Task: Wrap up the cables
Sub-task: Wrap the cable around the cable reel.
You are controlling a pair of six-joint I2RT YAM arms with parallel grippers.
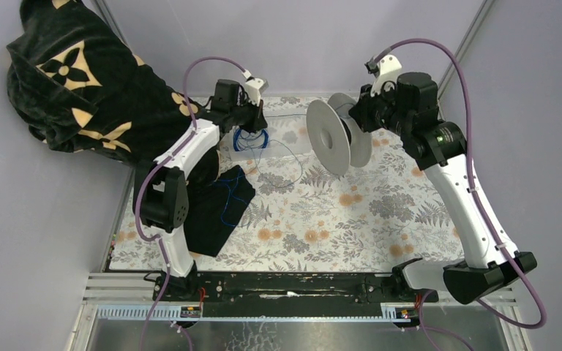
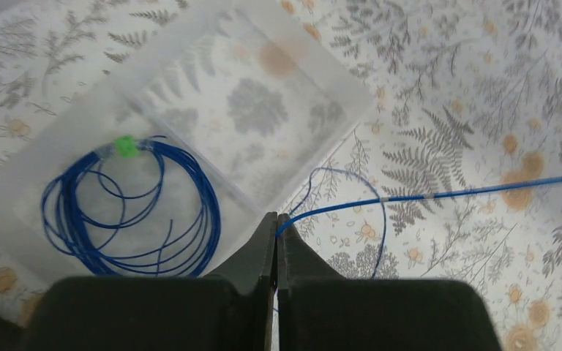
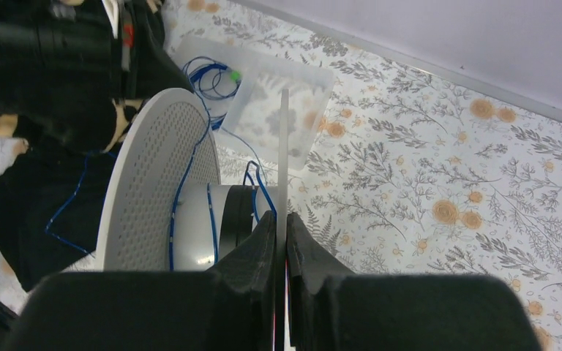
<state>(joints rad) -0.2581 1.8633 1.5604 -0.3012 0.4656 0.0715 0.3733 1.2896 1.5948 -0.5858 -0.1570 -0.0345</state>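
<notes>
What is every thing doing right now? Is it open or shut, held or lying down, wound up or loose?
left pincer: shut on the stretched cable.
stretched cable: runs straight out from the pincer's tips.
right pincer: shut on the spool's thin rim.
spool: held up on edge, a few blue turns on its core.
coiled cable: looped, lying in the tray.
tray: open, no lid.
black cloth: spread out, blue strands on top.

Left end effector (image 2: 277, 238) pinching blue cable (image 2: 439, 196), coil (image 2: 128, 212) in tray (image 2: 212, 44)
</notes>
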